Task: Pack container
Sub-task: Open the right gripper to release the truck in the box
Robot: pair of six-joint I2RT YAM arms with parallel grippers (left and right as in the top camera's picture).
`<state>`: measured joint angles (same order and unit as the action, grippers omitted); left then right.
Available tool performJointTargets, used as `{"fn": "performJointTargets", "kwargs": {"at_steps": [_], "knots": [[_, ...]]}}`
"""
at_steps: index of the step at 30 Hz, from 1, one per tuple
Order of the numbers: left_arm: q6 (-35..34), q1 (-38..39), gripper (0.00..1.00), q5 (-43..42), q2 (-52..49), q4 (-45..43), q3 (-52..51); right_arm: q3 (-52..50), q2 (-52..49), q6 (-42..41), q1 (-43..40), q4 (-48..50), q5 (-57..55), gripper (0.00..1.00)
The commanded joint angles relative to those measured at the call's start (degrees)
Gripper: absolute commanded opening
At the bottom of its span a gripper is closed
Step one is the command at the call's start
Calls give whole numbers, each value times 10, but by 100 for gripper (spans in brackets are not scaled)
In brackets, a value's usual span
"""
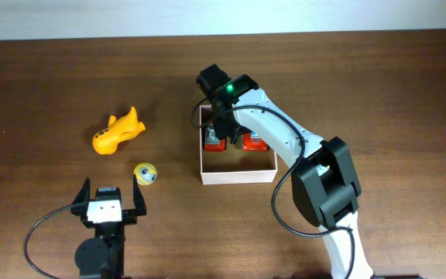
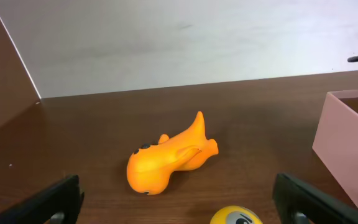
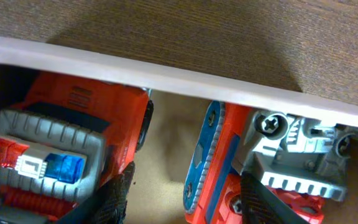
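The container (image 1: 237, 177) is a white-walled square box with a tan floor at the table's middle. Its white wall shows in the right wrist view (image 3: 166, 78) and its side in the left wrist view (image 2: 347, 149). Two red toy vehicles lie inside, one on the left (image 1: 211, 141) (image 3: 73, 137) and one on the right (image 1: 254, 142) (image 3: 278, 162). My right gripper (image 1: 221, 128) (image 3: 185, 202) is open, down inside the container, its fingers spread between the two vehicles. My left gripper (image 1: 111, 194) (image 2: 179, 205) is open and empty near the front edge.
An orange fish-shaped toy (image 1: 118, 131) (image 2: 169, 158) lies on the table left of the container. A yellow ball with an eye print (image 1: 145, 173) (image 2: 236, 216) sits just ahead of my left gripper's right finger.
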<state>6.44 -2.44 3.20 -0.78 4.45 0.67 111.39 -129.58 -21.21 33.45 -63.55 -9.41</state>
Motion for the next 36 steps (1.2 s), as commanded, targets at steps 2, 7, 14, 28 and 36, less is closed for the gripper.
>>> {"fn": "performJointTargets", "kwargs": {"at_steps": [2, 7, 14, 28, 36], "knots": [[5, -3, 99, -5, 5, 1, -2, -12, 9, 13, -6, 1, 4, 53], [5, -3, 99, -4, 5, 1, -2, -12, 9, 45, -5, 4, 37, 53], [5, -3, 99, -4, 5, 1, -2, -12, 9, 68, -5, 4, 53, 54], [5, -3, 99, -4, 5, 1, -1, -12, 9, 101, -5, 10, 37, 54], [5, -3, 99, -5, 5, 1, -1, -12, 9, 98, -6, 29, 23, 52]]}}
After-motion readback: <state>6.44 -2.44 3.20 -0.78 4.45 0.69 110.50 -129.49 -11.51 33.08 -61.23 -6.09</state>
